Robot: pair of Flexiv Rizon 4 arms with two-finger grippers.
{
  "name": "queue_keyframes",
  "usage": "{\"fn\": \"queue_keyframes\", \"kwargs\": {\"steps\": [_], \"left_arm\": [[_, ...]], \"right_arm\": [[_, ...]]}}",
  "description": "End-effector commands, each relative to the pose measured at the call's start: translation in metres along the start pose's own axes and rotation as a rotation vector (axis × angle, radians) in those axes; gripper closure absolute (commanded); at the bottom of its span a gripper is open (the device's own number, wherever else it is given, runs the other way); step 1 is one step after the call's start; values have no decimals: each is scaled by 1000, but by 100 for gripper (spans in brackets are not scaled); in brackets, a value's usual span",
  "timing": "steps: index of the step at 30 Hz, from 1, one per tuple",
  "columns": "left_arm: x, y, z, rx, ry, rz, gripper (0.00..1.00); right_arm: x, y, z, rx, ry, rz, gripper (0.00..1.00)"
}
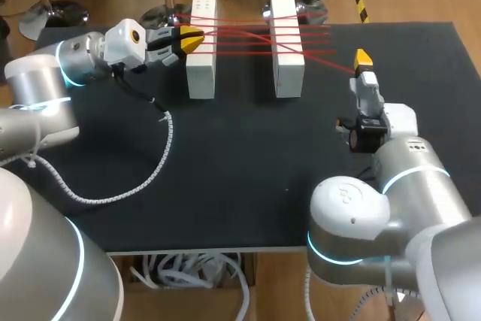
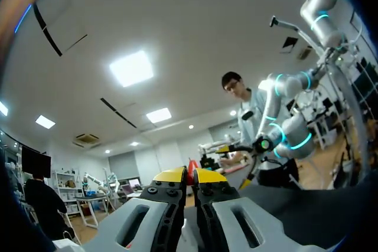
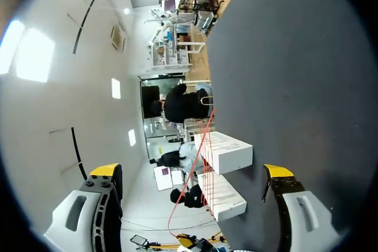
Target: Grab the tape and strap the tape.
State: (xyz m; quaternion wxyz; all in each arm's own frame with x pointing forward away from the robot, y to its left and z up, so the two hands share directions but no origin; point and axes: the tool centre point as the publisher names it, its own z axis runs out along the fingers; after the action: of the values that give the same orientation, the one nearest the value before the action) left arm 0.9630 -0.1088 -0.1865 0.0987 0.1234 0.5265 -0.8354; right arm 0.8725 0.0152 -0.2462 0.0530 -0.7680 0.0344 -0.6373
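Two white blocks [image 1: 201, 50] [image 1: 287, 46] stand side by side at the back of the black table [image 1: 248, 186]. Several strands of red tape [image 1: 248, 35] stretch across both blocks and run on to the right, ending near my right gripper. My left gripper [image 1: 192, 39] sits at the left block's outer side, shut on the tape; in the left wrist view its yellow tips [image 2: 188, 175] meet with a bit of red tape [image 2: 192, 165] between them. My right gripper [image 1: 363, 58] [image 3: 191, 171] stands open to the right of the blocks [image 3: 227, 151], holding nothing.
A white coiled cable [image 1: 161, 152] from my left arm lies on the table's left half. My right arm [image 2: 283, 134] shows ahead of the left gripper in the left wrist view.
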Motion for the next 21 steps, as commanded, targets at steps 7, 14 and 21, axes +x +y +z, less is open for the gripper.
{"fn": "queue_keyframes", "kwargs": {"steps": [7,14,21], "left_arm": [[0,1,-1,2,1,1,100],[0,1,-1,2,1,1,100],[0,1,-1,2,1,1,100]], "right_arm": [[5,-28,37,-19,-161,129,0],[10,-33,59,-51,-194,181,0],[10,-13,86,-125,-170,206,0]]}}
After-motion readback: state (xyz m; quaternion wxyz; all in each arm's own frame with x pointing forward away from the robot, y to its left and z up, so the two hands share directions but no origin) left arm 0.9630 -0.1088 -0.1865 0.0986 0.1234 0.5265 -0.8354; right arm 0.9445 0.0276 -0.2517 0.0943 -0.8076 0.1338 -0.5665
